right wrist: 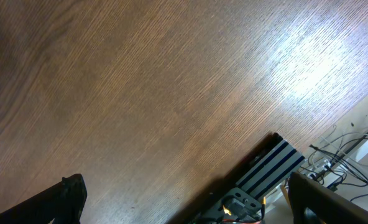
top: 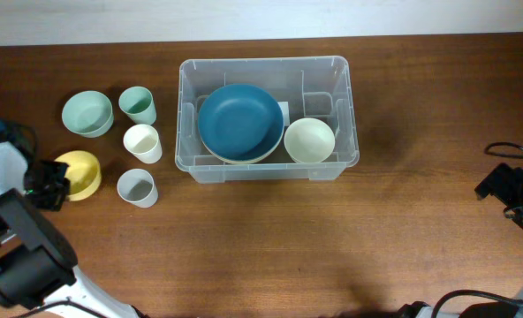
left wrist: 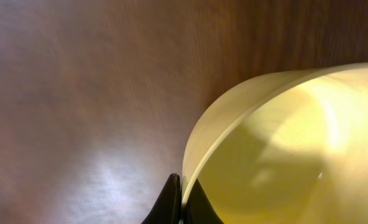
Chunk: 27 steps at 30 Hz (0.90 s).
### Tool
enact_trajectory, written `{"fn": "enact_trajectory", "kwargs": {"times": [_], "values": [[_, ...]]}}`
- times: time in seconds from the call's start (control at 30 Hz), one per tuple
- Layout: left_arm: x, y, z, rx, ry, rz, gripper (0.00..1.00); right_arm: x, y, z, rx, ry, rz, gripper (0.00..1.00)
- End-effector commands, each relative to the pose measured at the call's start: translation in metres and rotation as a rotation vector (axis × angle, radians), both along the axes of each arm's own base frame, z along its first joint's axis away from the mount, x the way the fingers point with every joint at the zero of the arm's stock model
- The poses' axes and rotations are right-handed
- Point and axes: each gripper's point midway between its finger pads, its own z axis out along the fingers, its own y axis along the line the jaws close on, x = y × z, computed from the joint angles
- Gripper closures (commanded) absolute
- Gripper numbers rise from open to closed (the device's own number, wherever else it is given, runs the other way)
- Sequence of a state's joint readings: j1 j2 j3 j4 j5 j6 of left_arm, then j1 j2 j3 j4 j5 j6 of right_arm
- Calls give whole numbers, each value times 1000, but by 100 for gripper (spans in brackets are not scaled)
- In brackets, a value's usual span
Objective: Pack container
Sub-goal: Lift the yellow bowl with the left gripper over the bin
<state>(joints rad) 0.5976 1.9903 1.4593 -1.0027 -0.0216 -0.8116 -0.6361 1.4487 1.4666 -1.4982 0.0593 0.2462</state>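
yellow bowl (top: pixel 79 173) is sitting at the left edge of the wooden table (top: pixel 332 238), and my left gripper (top: pixel 51 184) is pinching its rim. in the left wrist view the two dark fingertips (left wrist: pixel 168 202) are pressing together on the thin bowl wall, one outside and one inside, so the jaws are clamping tight on the bowl. i cannot tell whether the bowl is touching the wood.

the clear plastic container (top: pixel 263 61) is standing mid-table toward the far side, well apart from both arms. inside it a big blue bowl (top: pixel 240 120) is resting on a pale bowl whose edge is peeking out beneath it, and a cream bowl (top: pixel 309 140) is sitting just beside them on the right.

a green bowl behind the yellow bowl, and, between the container and the yellow bowl, a green cup (top: pixel 138 104), a white cup (top: pixel 143 142) and a grey cup (top: pixel 137 187) are standing upright on the table.

my right gripper (top: pixel 502 183) is hanging at the far right edge. in its wrist view the fingers (right wrist: pixel 63 199) are spreading wide over bare wood, gripping nothing.
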Motion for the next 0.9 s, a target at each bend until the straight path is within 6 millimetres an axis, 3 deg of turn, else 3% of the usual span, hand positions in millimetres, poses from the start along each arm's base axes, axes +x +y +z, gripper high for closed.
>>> {"fn": "enact_trajectory", "kwargs": {"times": [0.0,0.3,0.53,0.7,0.8,0.83,0.87], "values": [[-6,13,31,75,-45,1,99,-1,-1,-2,6,4,-3,1],[-4,10,133,248,-269,-15,99,-1,-1,-2,6,4,-3,1],[11,-32,237,408,-571,-116,99,-1,-1,-2,6,4,-4,1],[40,-103,308,464,-858,-296,99,-1,-1,-2,6,4,-3,1],[61,-158,334,437,-999,-429,99,-1,-1,-2,6,4,-3,1],[72,-190,342,410,-1058,-499,99,-1,-1,-2,6,4,-4,1],[76,-202,344,398,-1078,-526,99,-1,-1,-2,6,4,-3,1]]}}
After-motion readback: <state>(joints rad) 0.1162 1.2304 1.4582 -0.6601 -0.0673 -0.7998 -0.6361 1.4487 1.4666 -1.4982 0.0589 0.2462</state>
